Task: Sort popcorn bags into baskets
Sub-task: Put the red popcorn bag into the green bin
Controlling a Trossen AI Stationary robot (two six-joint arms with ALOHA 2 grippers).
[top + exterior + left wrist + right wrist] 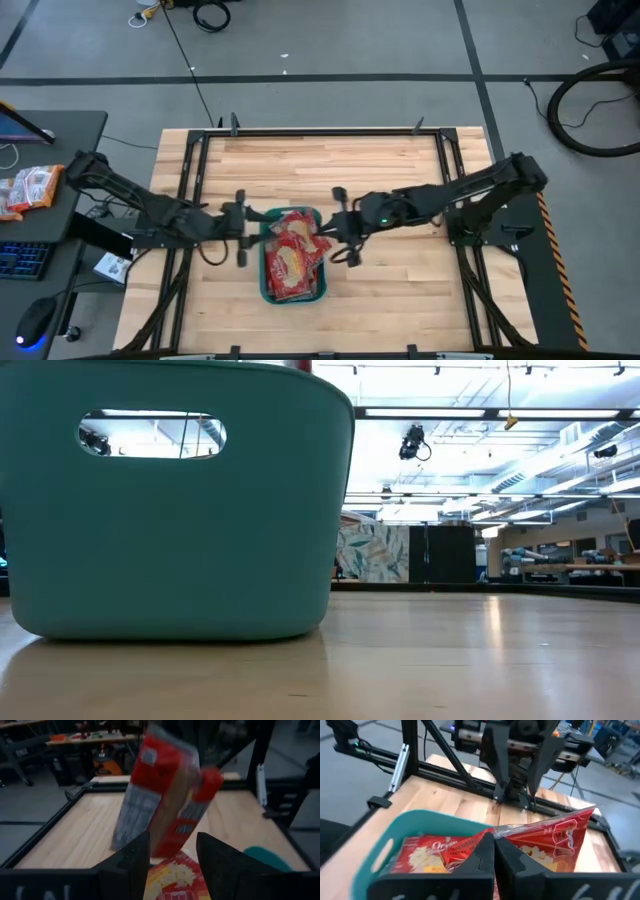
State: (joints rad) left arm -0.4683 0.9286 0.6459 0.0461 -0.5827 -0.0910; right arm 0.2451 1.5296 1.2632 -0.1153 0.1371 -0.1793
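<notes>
High view: the bin [266, 290] sits mid-table, heaped with bags [292, 262]; the left gripper [243, 229] is at its left rim, the right gripper [343, 228] at its right. Low view: only the bin's wall [170, 530] shows, resting on the table [450, 660]. Left wrist view: fingers [131, 862] spread, released, a bag [162, 795] beyond them. Right wrist view: fingers [479, 857] clenched on a bag [552, 837] over the bin [380, 852].

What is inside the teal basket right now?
The basket holds several red popcorn bags piled above its rim. How many lie underneath, and the basket's floor, are covered by the top ones.
</notes>
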